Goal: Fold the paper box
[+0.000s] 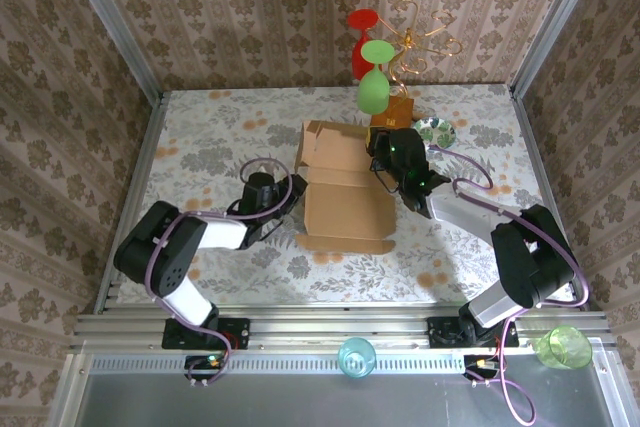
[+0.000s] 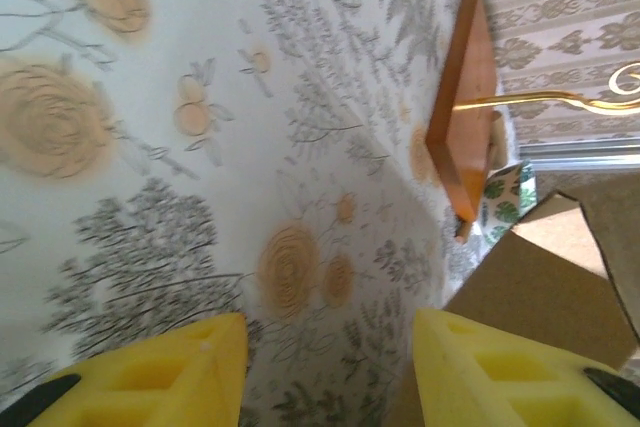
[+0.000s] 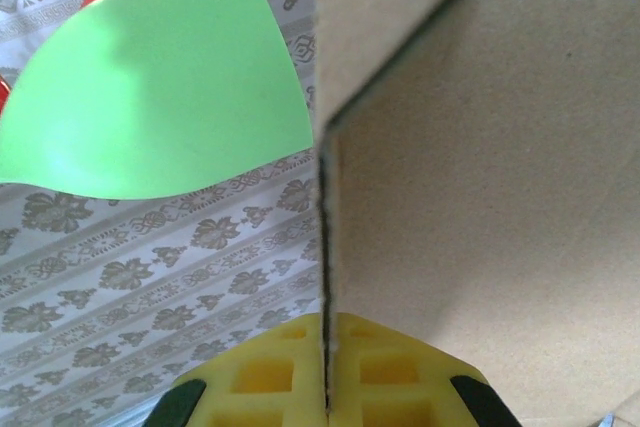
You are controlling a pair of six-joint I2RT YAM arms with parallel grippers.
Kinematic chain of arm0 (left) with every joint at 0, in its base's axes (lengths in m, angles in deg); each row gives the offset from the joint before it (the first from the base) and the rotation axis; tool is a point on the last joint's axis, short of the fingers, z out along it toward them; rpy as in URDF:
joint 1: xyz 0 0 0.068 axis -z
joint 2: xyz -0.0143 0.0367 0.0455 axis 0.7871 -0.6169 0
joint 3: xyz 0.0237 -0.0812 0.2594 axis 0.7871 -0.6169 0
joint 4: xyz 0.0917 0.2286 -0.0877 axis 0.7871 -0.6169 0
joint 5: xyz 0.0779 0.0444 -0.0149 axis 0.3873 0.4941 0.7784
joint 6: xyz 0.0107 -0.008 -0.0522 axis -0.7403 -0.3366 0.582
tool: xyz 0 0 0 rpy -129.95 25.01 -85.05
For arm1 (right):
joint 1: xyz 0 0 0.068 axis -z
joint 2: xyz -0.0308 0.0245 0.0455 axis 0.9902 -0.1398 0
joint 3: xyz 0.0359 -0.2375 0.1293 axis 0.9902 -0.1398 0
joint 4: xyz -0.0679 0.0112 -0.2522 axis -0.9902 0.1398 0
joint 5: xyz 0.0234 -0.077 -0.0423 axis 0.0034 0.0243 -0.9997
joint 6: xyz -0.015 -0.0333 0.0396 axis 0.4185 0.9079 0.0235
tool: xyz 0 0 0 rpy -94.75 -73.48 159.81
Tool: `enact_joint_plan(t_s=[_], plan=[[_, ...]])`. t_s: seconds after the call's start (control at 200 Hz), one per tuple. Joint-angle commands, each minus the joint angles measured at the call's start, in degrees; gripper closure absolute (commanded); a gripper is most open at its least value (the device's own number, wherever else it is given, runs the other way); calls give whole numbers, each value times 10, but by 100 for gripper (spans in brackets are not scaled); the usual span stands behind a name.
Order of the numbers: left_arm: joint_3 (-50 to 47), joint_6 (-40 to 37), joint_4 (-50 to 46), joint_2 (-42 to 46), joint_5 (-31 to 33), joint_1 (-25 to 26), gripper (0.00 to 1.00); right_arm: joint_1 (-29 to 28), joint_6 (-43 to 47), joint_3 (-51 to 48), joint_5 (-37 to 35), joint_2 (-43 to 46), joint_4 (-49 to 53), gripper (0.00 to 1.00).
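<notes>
The paper box (image 1: 346,192) lies mid-table as a light-brown cardboard sheet, its far flaps raised and a strip folded along its near edge. My right gripper (image 1: 385,152) is at the box's right far corner. In the right wrist view its yellow fingers (image 3: 270,377) are shut on the thin edge of a cardboard flap (image 3: 480,177) that stands up between them. My left gripper (image 1: 287,192) sits low at the box's left edge, open. In the left wrist view the yellow fingertips (image 2: 160,372) stand apart over the tablecloth, with a corner of the paper box (image 2: 545,292) beside the right finger.
A gold wire stand on an orange-brown wooden base (image 1: 398,107) holds red and green glasses (image 1: 372,87) just behind the box. A patterned dish (image 1: 437,131) lies to its right. The wooden base (image 2: 465,107) also shows ahead in the left wrist view. Walls enclose the floral table (image 1: 200,147).
</notes>
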Motion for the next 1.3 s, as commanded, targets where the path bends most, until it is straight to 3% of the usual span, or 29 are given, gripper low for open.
enact_joint_plan(t_s=[0.0,0.105,0.245,0.33,0.395,0.515,0.66,0.9,1.115,1.295], plan=[[-13,-40,-68,55,-16,-15,49,0,48,-14,13,-16,-41,100],[-32,-53,-136,112,-23,-24,43,7,83,-13,32,-29,-72,100],[-50,-72,-244,205,-28,-36,43,14,107,-15,63,-57,-125,100],[-52,-91,-313,274,-28,-49,45,14,119,-14,87,-71,-143,100],[-47,-110,-357,317,-30,-88,48,13,137,-16,101,-74,-146,100],[-22,-168,-407,346,-59,-144,59,16,153,-31,129,-86,-171,100],[25,-227,-431,285,-111,-199,66,21,173,-48,163,-97,-168,100],[107,-345,-391,151,-149,-202,74,26,176,-45,174,-99,-122,100],[169,-500,-367,57,-176,-170,69,29,184,-24,185,-104,-85,100],[206,-583,-348,0,-193,-141,62,35,185,-8,198,-114,-76,100]])
